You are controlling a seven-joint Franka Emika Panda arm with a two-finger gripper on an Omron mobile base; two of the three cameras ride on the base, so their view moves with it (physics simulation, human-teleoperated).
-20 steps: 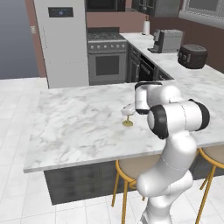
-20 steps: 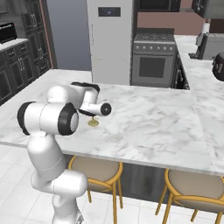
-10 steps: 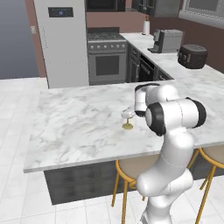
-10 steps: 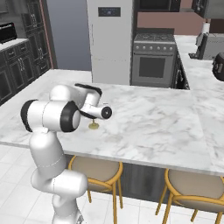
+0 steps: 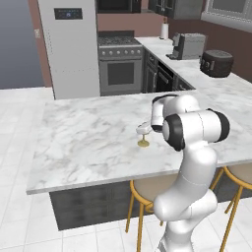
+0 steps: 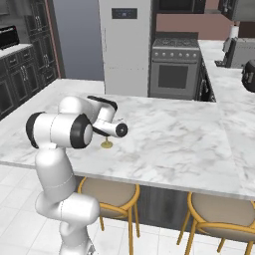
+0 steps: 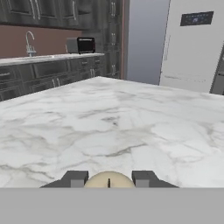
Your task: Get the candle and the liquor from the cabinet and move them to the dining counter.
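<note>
The short cream-white candle on its small gold stand [image 5: 143,135] is clamped in the gripper [image 7: 109,179] over the white marble tabletop [image 5: 88,142] and could be tipped over if let go crooked.

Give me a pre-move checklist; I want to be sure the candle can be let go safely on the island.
1. Candle between the gripper jaws: ok.
2. Candle base on the dining counter: ok, gold foot looks seated on the marble.
3. Candle upright: ok.
4. Set well back from the counter edge: ok.
5. Jaws closed on the candle: ok, not yet released.
6. Liquor delivered: not ok, no bottle on the counter.
</note>
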